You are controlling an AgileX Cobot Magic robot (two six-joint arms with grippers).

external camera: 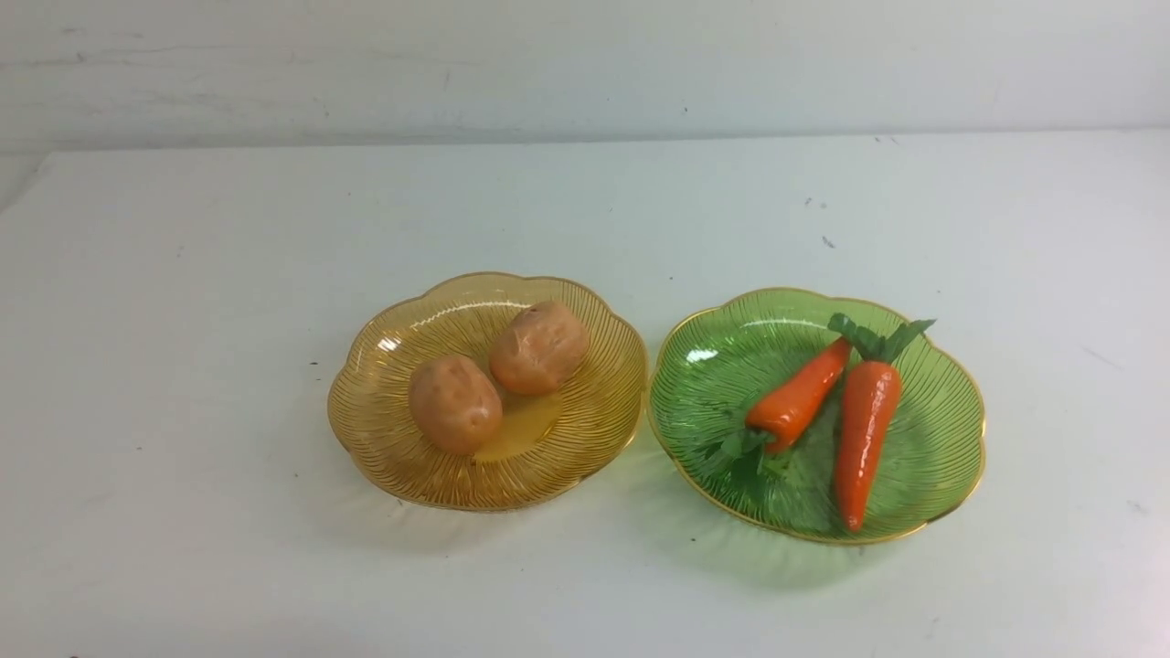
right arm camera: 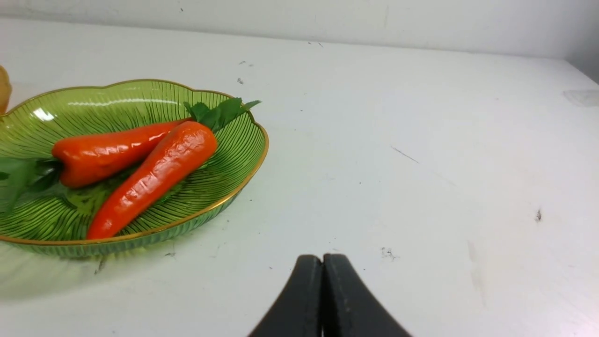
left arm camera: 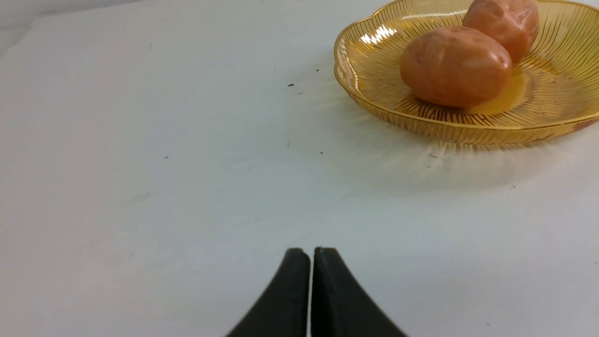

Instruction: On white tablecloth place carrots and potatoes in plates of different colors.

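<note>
The plain white tablecloth [external camera: 183,366] carries two translucent ribbed plastic plates with scalloped gold rims, side by side, rims nearly touching. The amber-yellow plate [external camera: 384,429], on the left, holds two oval tan-brown toy potatoes [external camera: 454,404] [external camera: 537,347], touching each other. The green plate [external camera: 941,429] holds two glossy orange toy carrots with green leafy tops [external camera: 797,396] [external camera: 864,429]. The left gripper [left arm camera: 311,252] and right gripper [right arm camera: 322,258] are both clenched and hold nothing, each above bare cloth near its plate. No legible writing shows.
</note>
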